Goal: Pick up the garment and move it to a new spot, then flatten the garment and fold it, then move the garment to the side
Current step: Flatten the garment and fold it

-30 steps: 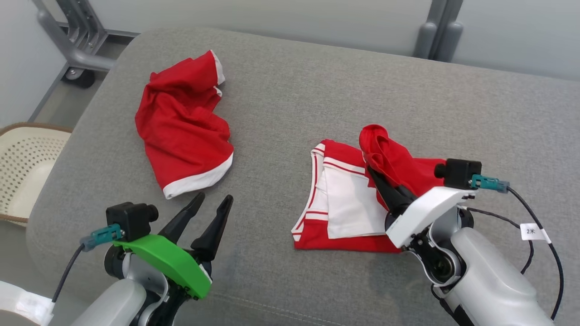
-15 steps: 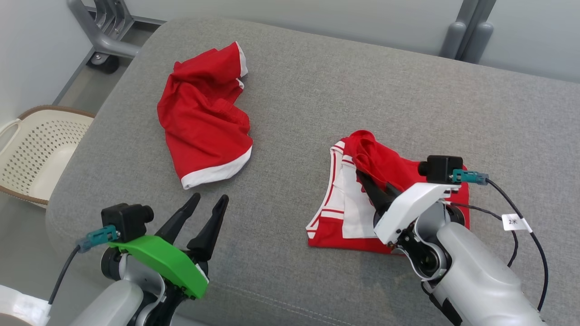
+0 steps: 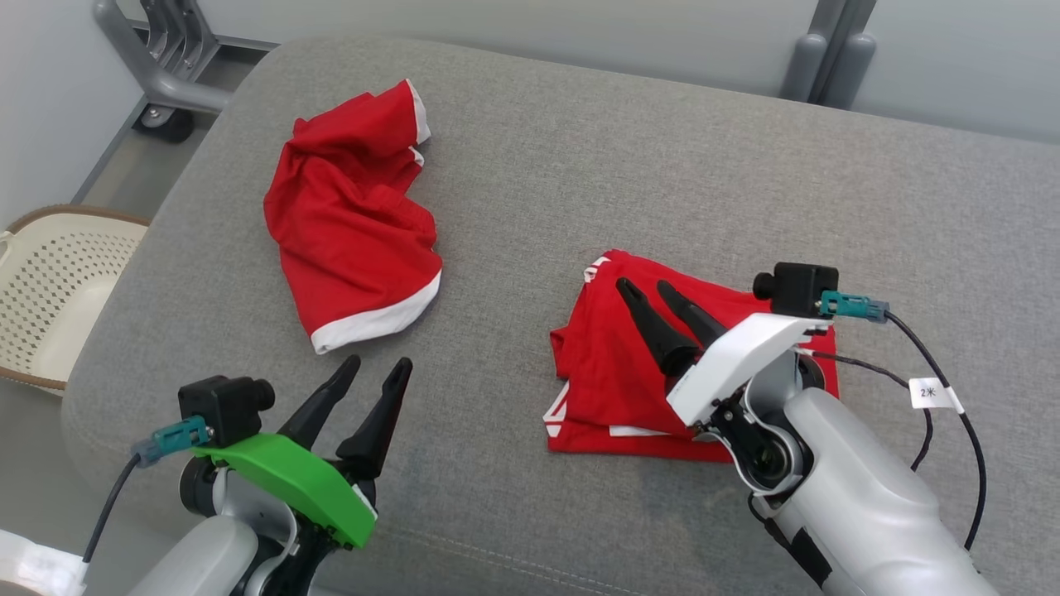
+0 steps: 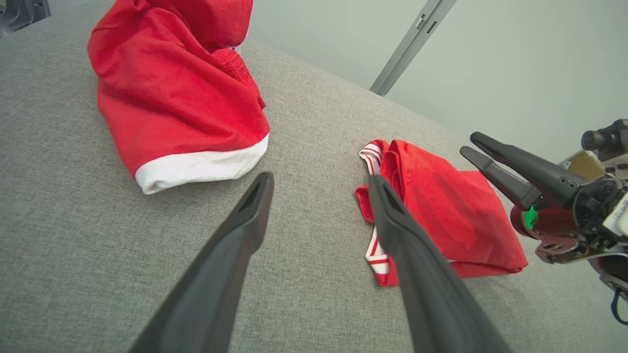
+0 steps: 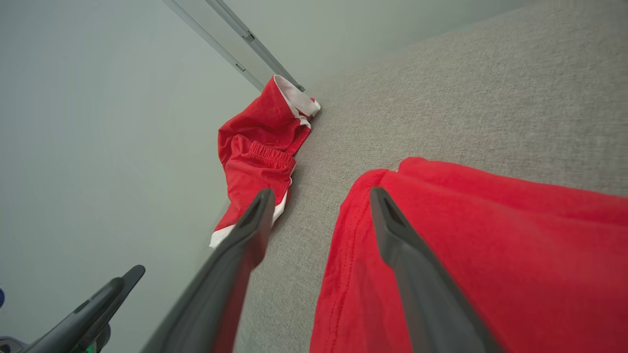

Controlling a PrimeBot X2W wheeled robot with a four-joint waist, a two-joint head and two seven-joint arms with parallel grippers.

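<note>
Red garment (image 3: 613, 372), folded into a rough flat packet with a little white striped trim peeking from its near left corner, lies on the grey padded bench (image 3: 580, 149) toward the robot's right. The right claw (image 3: 644, 288) hangs just over it with its two dark fingers apart and nothing between them; whether the tips brush the cloth cannot be told. The left claw (image 3: 378, 364) waits near the front edge, fingers also spread and empty. A second red piece, crumpled shorts (image 3: 348, 240) with a white hem, sits well apart on the left, and a pale basket (image 3: 41, 290) stands beside the bench. The fold looks loose: a pinch that catches only the top layer would likely peel it open, and dragging it over the rough fabric could bunch the layers underneath.
</note>
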